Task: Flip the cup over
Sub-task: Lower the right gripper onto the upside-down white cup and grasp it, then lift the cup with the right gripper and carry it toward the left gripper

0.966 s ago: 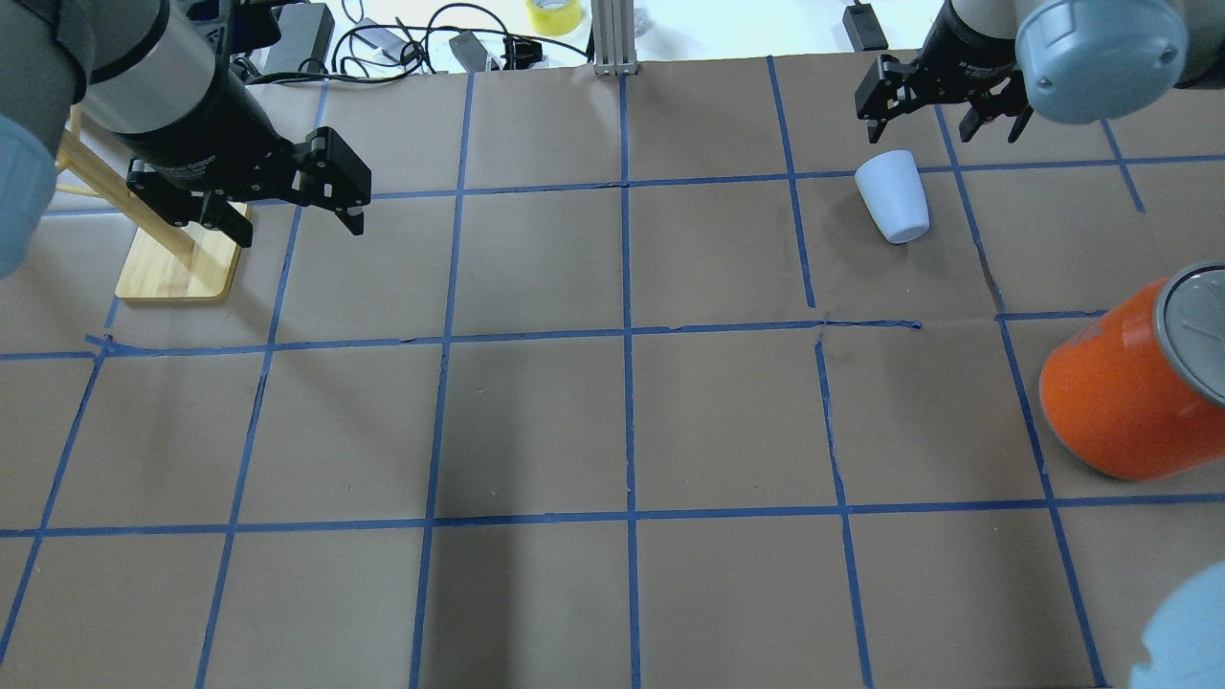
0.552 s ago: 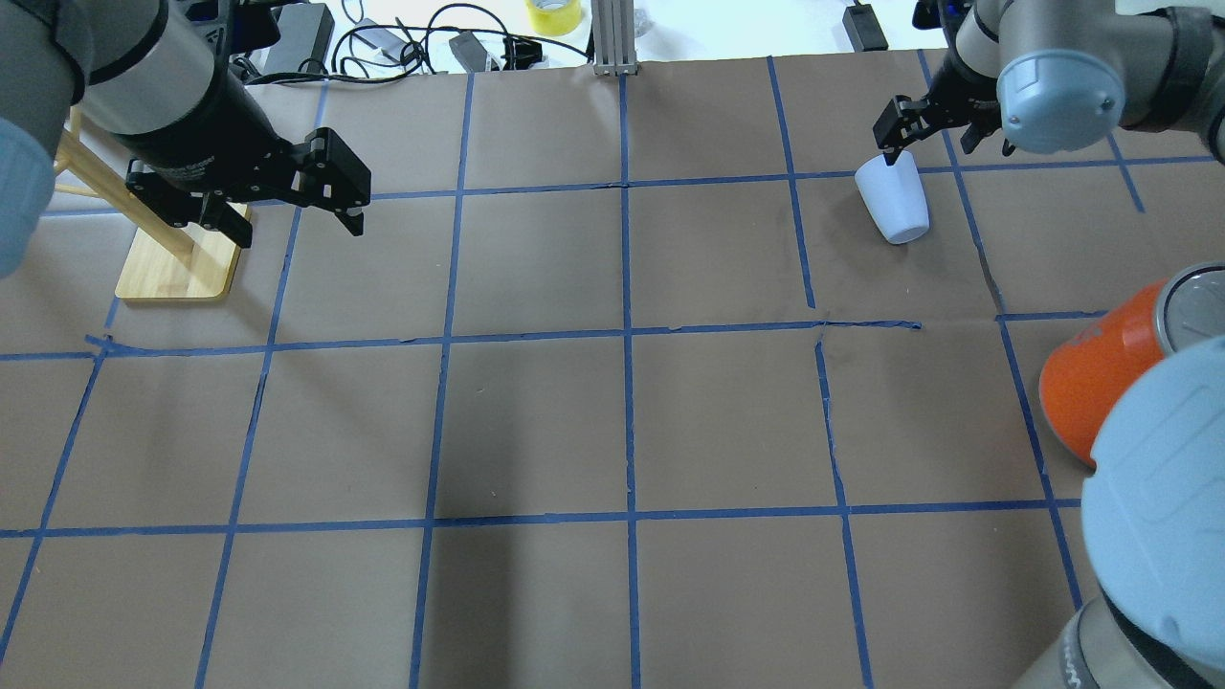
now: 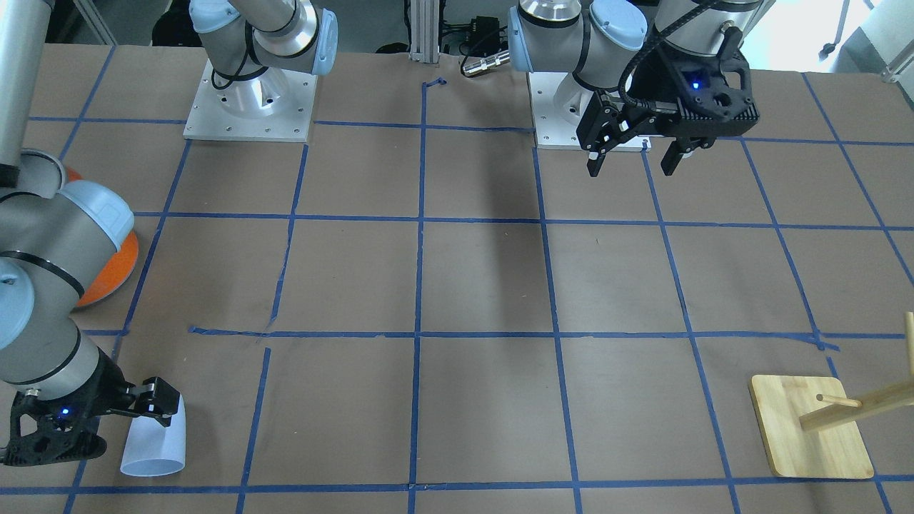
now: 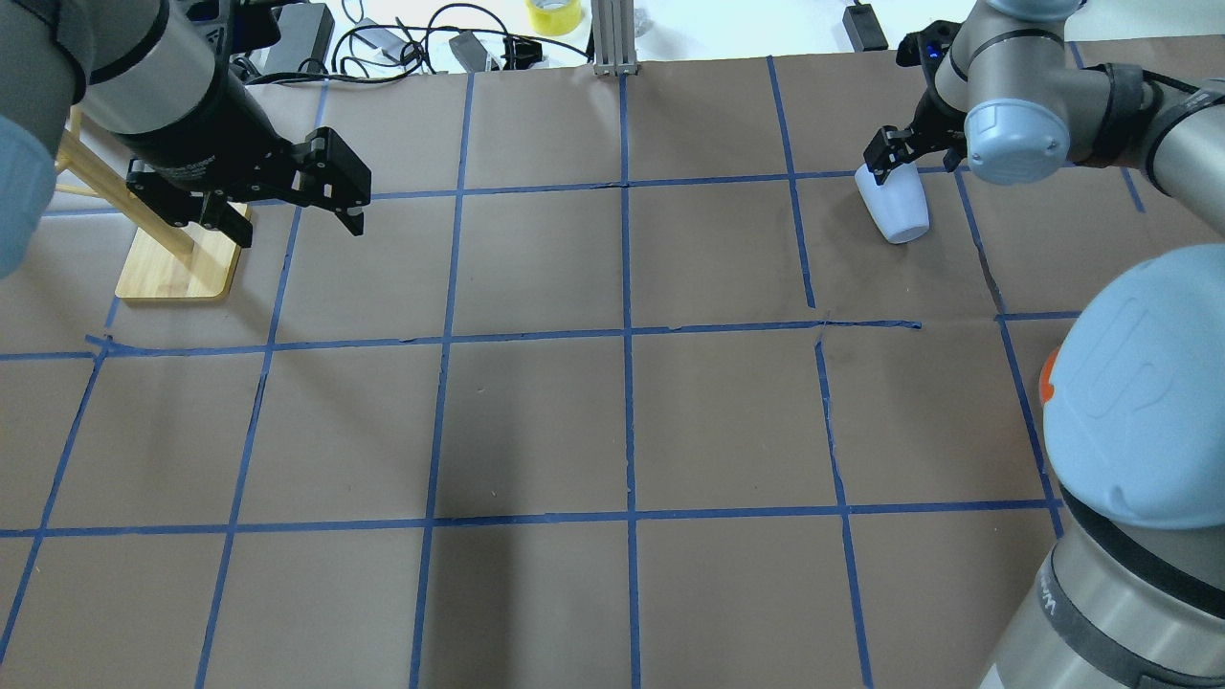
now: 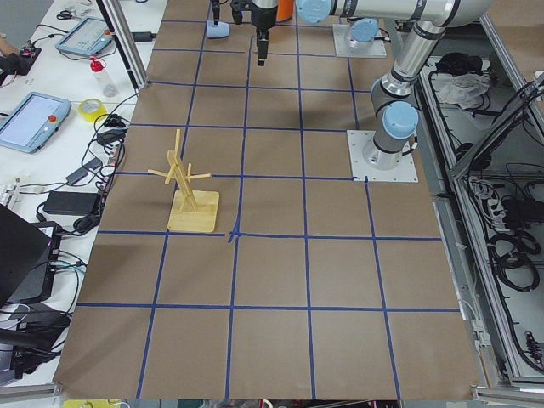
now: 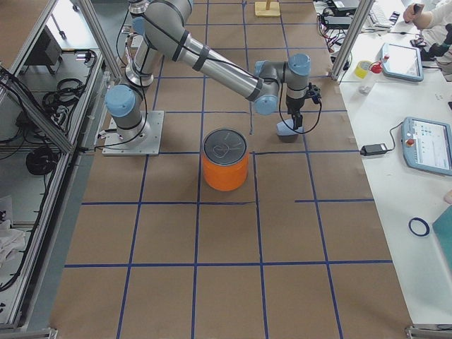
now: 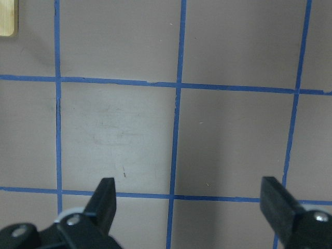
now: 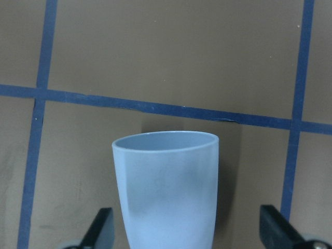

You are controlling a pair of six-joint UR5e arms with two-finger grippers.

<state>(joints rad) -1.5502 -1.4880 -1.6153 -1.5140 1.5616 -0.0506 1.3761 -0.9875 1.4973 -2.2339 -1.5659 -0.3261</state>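
Observation:
The cup (image 4: 898, 209) is small, pale bluish-white and tapered. It lies on its side at the far right of the table with its wide mouth pointing away from the robot. It also shows in the front view (image 3: 153, 446) and the right side view (image 6: 286, 132). My right gripper (image 4: 914, 163) is open and low over the cup. In the right wrist view the cup (image 8: 166, 192) sits between the fingertips (image 8: 104, 228), untouched. My left gripper (image 4: 295, 222) is open and empty above the far left of the table, and the left wrist view (image 7: 191, 207) shows only bare paper under it.
A big orange can (image 6: 226, 161) stands near the right edge, nearer the robot than the cup; my right arm's elbow (image 4: 1139, 383) mostly hides it from overhead. A wooden rack (image 4: 177, 263) stands at the far left. Cables and a tape roll (image 4: 553, 14) lie beyond the far edge.
My right gripper has come down and slightly left onto the cup, and that arm's elbow has swung in over the orange can. The cup and the left arm have not moved.

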